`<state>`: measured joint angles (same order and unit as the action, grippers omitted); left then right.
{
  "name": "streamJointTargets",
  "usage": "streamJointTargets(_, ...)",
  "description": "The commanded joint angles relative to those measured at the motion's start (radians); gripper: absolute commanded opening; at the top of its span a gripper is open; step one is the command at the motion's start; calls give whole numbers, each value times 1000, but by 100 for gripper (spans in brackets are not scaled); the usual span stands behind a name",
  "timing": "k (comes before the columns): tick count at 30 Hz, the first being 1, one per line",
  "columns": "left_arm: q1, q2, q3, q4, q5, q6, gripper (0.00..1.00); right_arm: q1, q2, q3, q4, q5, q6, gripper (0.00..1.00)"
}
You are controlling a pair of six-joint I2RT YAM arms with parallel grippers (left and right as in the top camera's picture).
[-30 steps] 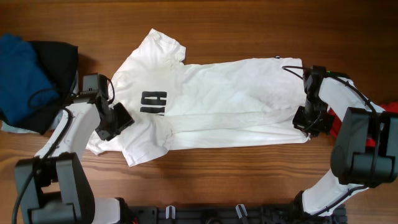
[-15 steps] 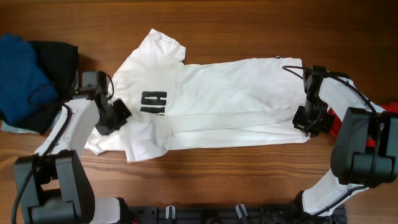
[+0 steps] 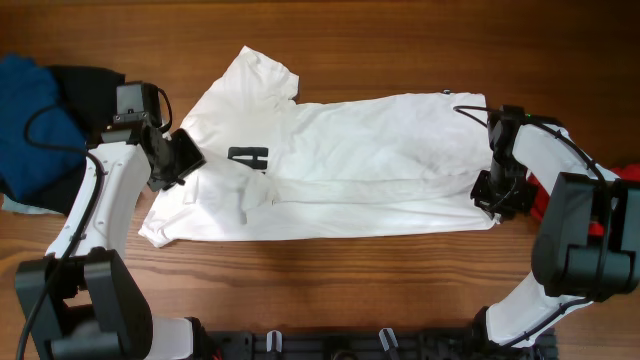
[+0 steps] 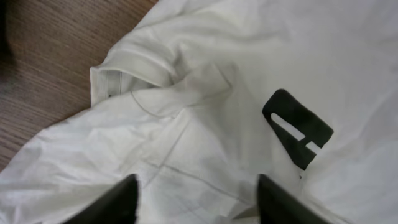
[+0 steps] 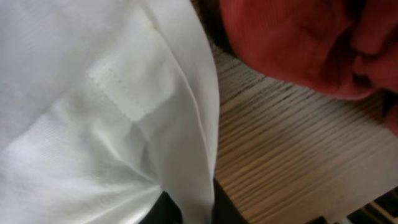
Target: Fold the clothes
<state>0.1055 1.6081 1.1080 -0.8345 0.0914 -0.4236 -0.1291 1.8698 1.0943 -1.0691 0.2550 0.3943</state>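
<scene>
- Lying lengthwise across the wooden table (image 3: 400,40), the white T-shirt (image 3: 360,150) runs from 9 to 3 o'clock in the overhead view, with its 6 o'clock side folded inward.
- The left gripper (image 3: 180,160) sits at the shirt's 9 o'clock end. Only the left wrist view shows its two dark fingertips (image 4: 127,199), which stand well apart above the cloth with nothing held between them. In that view a black letter (image 4: 297,127) lies at 3 o'clock and the collar (image 4: 140,59) at 10.
- The right gripper (image 3: 497,193) is at the shirt's 3 o'clock end. Overhead, its own body hides the jaws. The right wrist view shows them set narrowly, pinching a fold of the hem (image 5: 199,112).
- That wrist view also shows a red garment (image 5: 292,43) at 1 o'clock, just beside the hem. Overhead, the right arm covers most of it.
- A blue garment (image 3: 30,120) and a black garment (image 3: 95,90) are heaped at the table's 9 o'clock edge, beside the left arm.
</scene>
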Motion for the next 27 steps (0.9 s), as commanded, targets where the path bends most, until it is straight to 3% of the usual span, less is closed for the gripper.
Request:
streamJointTargets(1,-3,10,2,-37,-13,2,71,-3,-25,-10,10,-12,-2,46)
streamJointTargets(2,-3,9,2,-52,-13,2,70,-3,-25,-10,15,-12,-2,62)
streamJointTargets(3,-3,7,2,-58,-13,2,70,-3,-26,-10,21,-13,-1,64)
streamJointTargets(4,-4,6,2,-68,-12,2,67,-3,-29,-9,31,-16,-2,65)
streamJointTargets(9,-59,8,-27,-55,-10,13,37,-5,-108,6,60,-20,4,64)
streamJointTargets(12,-89,8,-82,-5,-9,13,29,-31,-160,15,92,-39,23,64)
streamJointTargets(18,-136,9,-224,77,5,13,21,-194,-170,14,151,-226,-55,40)
streamJointTargets(22,-150,9,-276,126,5,13,22,-306,-166,14,180,-320,-153,8)
streamJointTargets(23,-150,9,-281,133,5,13,23,-325,-163,14,181,-320,-170,4)
streamJointTargets(27,-148,9,-285,151,-13,6,25,-378,-116,14,197,-320,-197,4)
